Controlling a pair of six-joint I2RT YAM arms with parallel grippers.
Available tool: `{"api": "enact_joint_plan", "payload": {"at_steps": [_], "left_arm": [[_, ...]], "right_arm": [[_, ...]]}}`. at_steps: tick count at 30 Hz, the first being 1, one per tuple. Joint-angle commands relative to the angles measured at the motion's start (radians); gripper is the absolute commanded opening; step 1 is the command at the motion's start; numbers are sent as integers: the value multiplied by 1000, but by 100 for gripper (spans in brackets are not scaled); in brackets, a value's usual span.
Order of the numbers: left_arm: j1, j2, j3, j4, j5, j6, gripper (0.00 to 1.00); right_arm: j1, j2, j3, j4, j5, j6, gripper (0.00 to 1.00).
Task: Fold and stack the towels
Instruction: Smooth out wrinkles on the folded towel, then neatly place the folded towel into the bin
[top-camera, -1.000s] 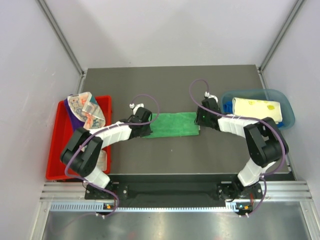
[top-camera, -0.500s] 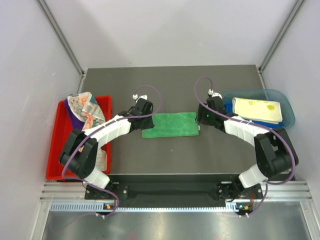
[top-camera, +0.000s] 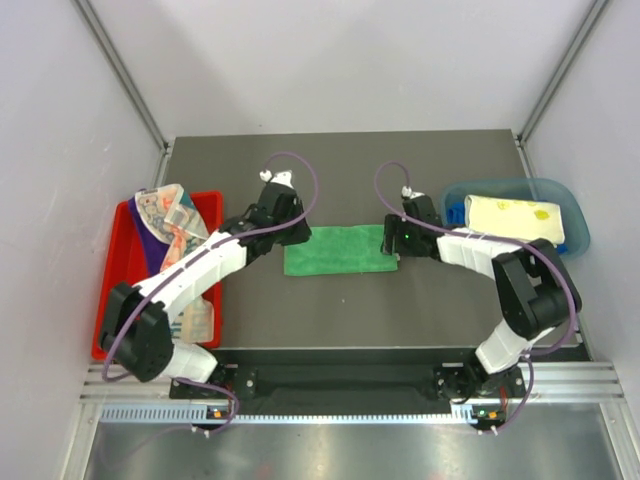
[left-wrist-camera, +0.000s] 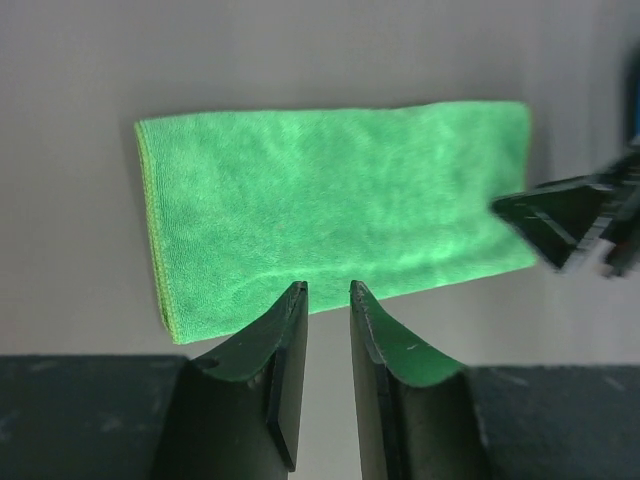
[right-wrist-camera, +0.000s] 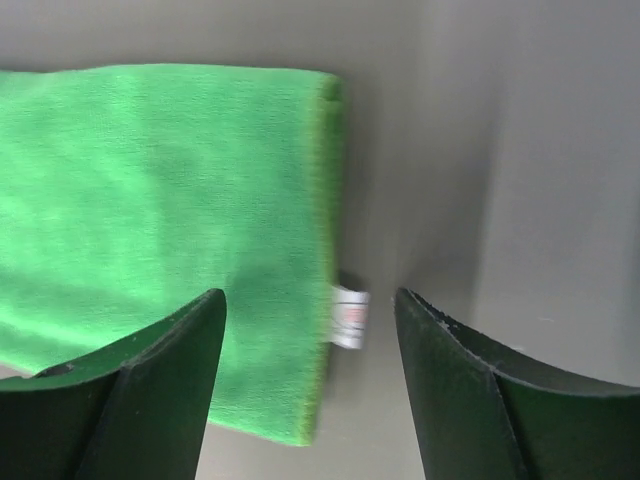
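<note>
Green towel (top-camera: 337, 249) with an unreadable white tag (right-wrist-camera: 349, 316) lies flat; left pincer (left-wrist-camera: 327, 300) and right pincer (right-wrist-camera: 310, 296) gape empty.

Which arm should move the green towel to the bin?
Right, probably: right pincer stands open over the towel's end nearest the bin; left pincer is at the far end.
</note>
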Motion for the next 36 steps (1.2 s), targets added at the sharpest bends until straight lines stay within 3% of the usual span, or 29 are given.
{"api": "enact_joint_plan", "payload": {"at_steps": [1,10,16,17,24,30,36], "left_arm": [[-3,-90,-21,-8,0,39,29],[-1,-212,-103,1,-9,58,29],[-1,-264,-153,3,-8,68,28],[-1,-271,-158,1,-8,73,28],[1,-356,-184,-42,-8,120,27],[1,-451,-238,-62,14,139,25],[1,-554,-271,-83,68,136,23]], "right_arm": [[43,33,63,8,19,15,69],[92,81,56,-17,89,49,62],[145,116,96,-93,178,38,41],[149,121,110,-104,185,35,33],[194,127,173,-215,291,-6,1],[185,-2,240,-379,493,-103,0],[64,-123,305,-472,569,-216,0]]}}
